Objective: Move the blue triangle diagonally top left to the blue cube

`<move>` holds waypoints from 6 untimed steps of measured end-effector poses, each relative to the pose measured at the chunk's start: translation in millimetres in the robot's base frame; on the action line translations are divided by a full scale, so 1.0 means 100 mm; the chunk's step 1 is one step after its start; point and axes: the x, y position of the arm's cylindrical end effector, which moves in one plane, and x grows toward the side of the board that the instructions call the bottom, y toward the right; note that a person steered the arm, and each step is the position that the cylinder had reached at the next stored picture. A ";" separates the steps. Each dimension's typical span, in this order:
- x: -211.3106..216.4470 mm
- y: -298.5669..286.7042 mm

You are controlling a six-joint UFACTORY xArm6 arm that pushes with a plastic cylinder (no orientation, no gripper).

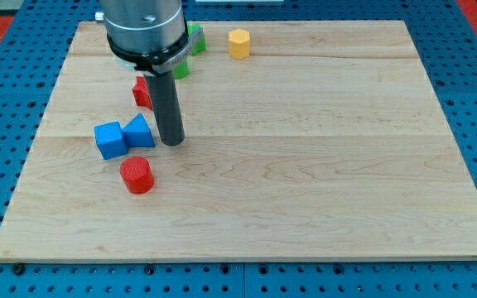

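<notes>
The blue triangle [140, 131] lies on the wooden board at the view's left, touching the right side of the blue cube [109, 139]. My tip [172, 141] rests on the board just right of the blue triangle, close to its right edge, perhaps touching it. The dark rod rises from the tip towards the view's top, under the arm's grey cylinder [145, 29].
A red cylinder [137, 175] stands below the blue blocks. A red block [142, 92] sits behind the rod, partly hidden. Green blocks [194, 39] peek out beside the arm near the top. A yellow hexagonal block [238, 43] is at the top centre.
</notes>
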 end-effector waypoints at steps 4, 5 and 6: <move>-0.26 -0.25; -0.22 -0.50; -0.45 -0.87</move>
